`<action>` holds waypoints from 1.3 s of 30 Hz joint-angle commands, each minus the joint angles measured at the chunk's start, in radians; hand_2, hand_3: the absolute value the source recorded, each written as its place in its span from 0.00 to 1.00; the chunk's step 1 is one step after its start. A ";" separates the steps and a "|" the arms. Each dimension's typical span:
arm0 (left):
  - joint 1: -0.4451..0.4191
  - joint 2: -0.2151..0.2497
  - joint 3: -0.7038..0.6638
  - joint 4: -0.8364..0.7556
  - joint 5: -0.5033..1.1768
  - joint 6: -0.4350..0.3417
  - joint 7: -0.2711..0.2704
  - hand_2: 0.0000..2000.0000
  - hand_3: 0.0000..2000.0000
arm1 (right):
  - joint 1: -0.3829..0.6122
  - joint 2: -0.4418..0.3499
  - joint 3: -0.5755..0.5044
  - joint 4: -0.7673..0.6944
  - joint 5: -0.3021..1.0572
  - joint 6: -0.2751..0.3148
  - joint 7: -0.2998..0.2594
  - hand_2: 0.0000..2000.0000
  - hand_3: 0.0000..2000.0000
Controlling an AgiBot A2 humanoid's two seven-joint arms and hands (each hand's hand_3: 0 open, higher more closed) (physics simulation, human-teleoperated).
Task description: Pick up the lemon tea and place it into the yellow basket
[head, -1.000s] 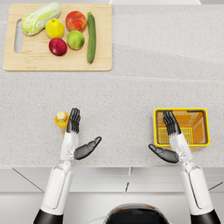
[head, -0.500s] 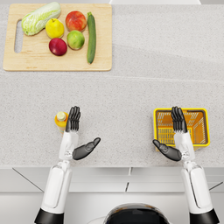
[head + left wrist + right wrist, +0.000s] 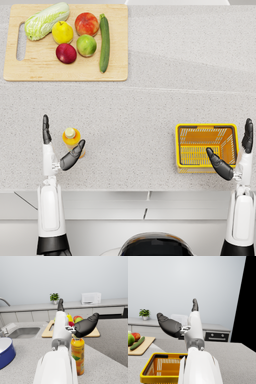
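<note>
Both hands have swung outward since 1 s ago: my left hand (image 3: 57, 150) now sits w/ the lemon tea (image 3: 72, 138) between upright fingers (image 3: 46, 129) and thumb, not beside it; my right hand (image 3: 235, 157) has shifted toward the right edge of the yellow basket (image 3: 182, 150).

Left fingers apart, thumb tip near the bottle, no squeeze yet. Right fingers apart too, holding nothing, thumb over the basket's lower right corner.

Bottle stands upright, lower left of frame, well apart from basket at lower right.

Step in hand: close on the bottle body, below the cap, lift straight up before going right; tall and narrow, prob. tips if nudged.

Room: bare counter (image 3: 150, 110) between bottle and basket, path open. Counter's front edge runs close below both. Cutting board (image 3: 65, 75) upper left, out of the way. Right hand should clear the basket opening.
</note>
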 commanded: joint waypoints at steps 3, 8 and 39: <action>0.027 0.009 0.052 0.198 0.003 0.000 0.000 0.00 0.00 | 0.010 -0.002 0.010 0.033 0.002 0.000 0.000 0.00 0.00; 0.117 0.031 0.074 0.458 0.004 0.000 0.000 0.00 0.00 | -0.051 -0.014 0.048 0.003 0.003 0.000 0.000 0.00 0.00; 0.288 0.154 0.285 -0.006 0.004 -0.072 0.001 1.00 1.00 | 0.082 -0.146 0.477 -0.133 0.003 0.000 0.000 0.00 0.00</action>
